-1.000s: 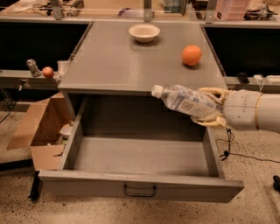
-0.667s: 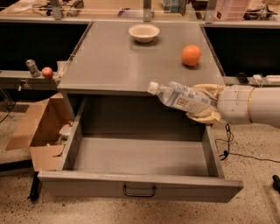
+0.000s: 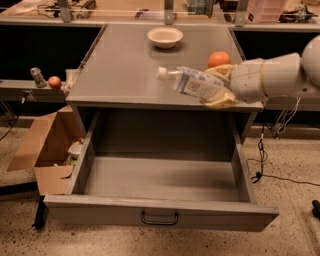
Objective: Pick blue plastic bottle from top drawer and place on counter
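Note:
The blue plastic bottle (image 3: 192, 83), clear with a white cap and pale label, lies tilted in my gripper (image 3: 218, 86), cap pointing left, held above the right front part of the grey counter (image 3: 125, 65). The gripper's yellowish fingers (image 3: 220, 101) are shut around the bottle's base end; the white arm reaches in from the right. Below, the top drawer (image 3: 160, 182) stands pulled open with nothing in it, its dark handle (image 3: 159, 219) on the front panel.
A white bowl (image 3: 165, 36) sits at the back of the counter. An orange fruit (image 3: 219, 59) sits right behind the gripper. An open cardboard box (image 3: 47, 145) stands on the floor at the left. A cluttered wooden bench (image 3: 125, 7) runs along the back.
The gripper has lifted the bottle up and back, from over the drawer's right side to above the counter's front right part.

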Controlling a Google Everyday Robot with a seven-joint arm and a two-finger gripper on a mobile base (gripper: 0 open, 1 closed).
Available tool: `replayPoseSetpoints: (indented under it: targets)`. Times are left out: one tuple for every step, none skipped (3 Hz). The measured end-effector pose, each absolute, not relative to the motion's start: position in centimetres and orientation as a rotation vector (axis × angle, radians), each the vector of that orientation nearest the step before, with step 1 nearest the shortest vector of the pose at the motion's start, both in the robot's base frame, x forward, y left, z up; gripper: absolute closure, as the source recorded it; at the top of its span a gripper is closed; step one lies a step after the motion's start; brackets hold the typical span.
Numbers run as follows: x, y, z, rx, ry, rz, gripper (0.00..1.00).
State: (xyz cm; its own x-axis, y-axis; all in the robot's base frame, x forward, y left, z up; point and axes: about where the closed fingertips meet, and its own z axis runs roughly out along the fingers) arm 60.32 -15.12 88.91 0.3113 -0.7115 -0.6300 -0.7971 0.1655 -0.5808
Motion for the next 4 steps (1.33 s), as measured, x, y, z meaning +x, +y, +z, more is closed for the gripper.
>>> replayPoseSetpoints:
  targets:
    - [64.0,-13.1,89.1,-1.594,1.453,0.140,1.00]
    - [67.4,-12.1,87.3,-1.578,1.561,0.175,1.00]
    - [70.4,-11.4,86.0,-1.534,1.659,0.202,1.00]
    - [72.7,-10.8,85.7,-1.495,1.710,0.218,1.00]
